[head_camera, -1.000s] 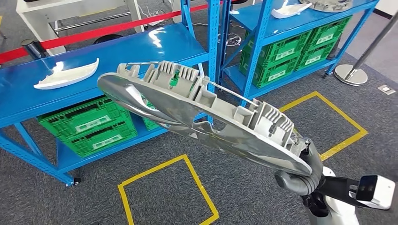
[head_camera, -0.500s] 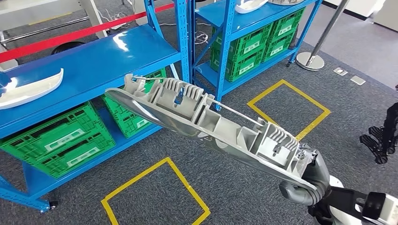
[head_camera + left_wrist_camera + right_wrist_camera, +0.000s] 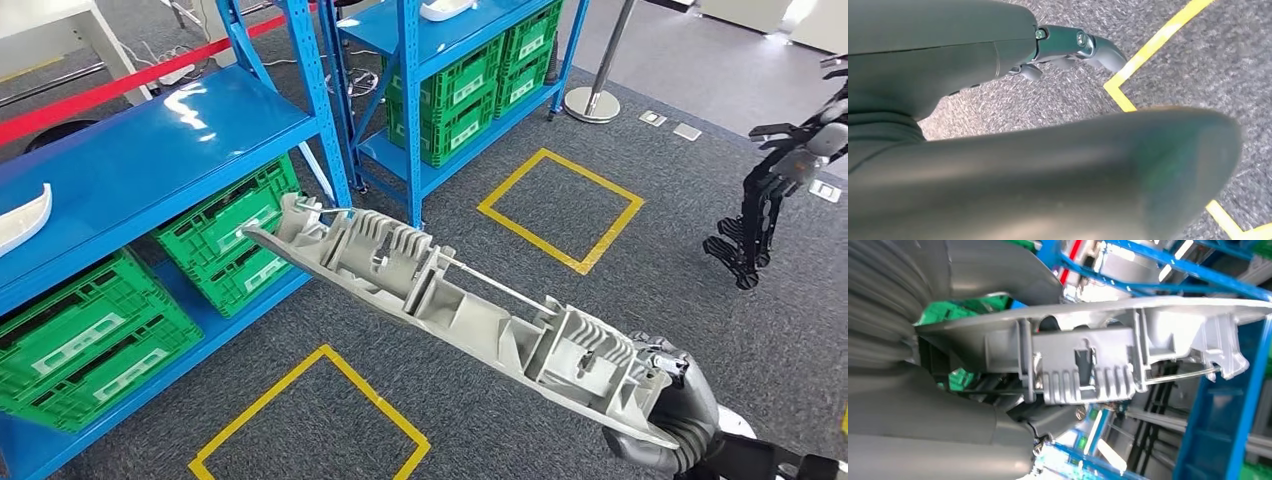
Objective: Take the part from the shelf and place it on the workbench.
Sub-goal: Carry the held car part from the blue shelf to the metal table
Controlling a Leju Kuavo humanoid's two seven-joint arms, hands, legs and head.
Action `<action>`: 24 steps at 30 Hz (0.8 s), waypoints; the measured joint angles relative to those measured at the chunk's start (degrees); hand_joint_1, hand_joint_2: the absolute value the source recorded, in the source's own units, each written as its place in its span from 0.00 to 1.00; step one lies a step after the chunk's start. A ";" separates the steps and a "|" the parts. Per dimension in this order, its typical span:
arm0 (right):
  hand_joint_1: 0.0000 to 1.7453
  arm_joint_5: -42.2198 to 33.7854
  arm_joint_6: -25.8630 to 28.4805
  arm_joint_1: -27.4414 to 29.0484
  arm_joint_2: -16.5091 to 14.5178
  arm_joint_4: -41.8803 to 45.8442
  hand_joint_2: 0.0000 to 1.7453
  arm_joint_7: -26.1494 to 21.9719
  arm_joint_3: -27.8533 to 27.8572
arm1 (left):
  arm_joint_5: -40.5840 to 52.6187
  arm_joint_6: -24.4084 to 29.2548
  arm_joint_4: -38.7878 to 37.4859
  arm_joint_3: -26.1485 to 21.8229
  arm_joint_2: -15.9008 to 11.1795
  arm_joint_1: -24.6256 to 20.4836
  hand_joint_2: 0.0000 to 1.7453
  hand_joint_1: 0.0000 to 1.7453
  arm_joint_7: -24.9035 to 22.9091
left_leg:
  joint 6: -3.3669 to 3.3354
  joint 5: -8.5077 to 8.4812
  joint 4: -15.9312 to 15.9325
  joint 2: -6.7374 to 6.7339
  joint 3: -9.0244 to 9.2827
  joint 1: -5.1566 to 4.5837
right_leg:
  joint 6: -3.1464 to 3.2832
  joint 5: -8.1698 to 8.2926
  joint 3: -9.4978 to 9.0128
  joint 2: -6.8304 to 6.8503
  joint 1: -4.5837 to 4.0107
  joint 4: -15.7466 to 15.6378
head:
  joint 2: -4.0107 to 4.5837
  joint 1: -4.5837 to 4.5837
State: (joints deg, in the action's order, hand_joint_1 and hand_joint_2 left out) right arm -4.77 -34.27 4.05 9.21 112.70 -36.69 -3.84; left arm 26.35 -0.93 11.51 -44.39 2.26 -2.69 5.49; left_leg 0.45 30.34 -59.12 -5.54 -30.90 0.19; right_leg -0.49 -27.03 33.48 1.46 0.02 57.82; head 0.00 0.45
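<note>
The part [image 3: 450, 300] is a long grey plastic moulding with ribbed clips, and it reaches from my lower right toward the blue shelf. My right hand [image 3: 680, 420] grips it at its near end and holds it in the air above the carpet. The right wrist view shows the same part [image 3: 1088, 365] from close behind, with my right hand [image 3: 923, 405] wrapped around its end. My left hand [image 3: 973, 75] hangs over the grey carpet with nothing in it, its dark fingers [image 3: 1073, 42] apart from the thumb.
A blue shelf [image 3: 150, 160] with green crates [image 3: 215, 235] stands at the left, and a second blue shelf [image 3: 440, 40] behind it. Yellow floor squares [image 3: 560, 205] mark the carpet. A stanchion base [image 3: 592, 103] and a black machine [image 3: 770, 190] stand at the right.
The camera has swung to the right, so the shelves slid left in the picture. The part stays in my right hand and now sits lower in view.
</note>
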 joint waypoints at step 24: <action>1.00 -2.88 0.13 -6.99 2.33 -0.78 1.00 3.21 -4.37 | -1.96 -0.29 -0.14 -2.46 1.93 -0.33 0.00 0.00 2.27 | -2.22 -0.62 0.29 1.41 -0.20 -0.07 | -1.83 -1.88 4.25 -0.11 0.38 8.33 | 0.00 0.19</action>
State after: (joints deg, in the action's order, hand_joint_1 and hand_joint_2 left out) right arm -7.64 -34.14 -2.94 11.54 111.92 -33.48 -8.21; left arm 24.39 -1.22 11.37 -46.86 4.20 -3.02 7.76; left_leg -1.77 29.72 -58.83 -4.13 -31.10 0.12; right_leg -2.33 -28.90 37.73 1.35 0.41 66.16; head 0.00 0.64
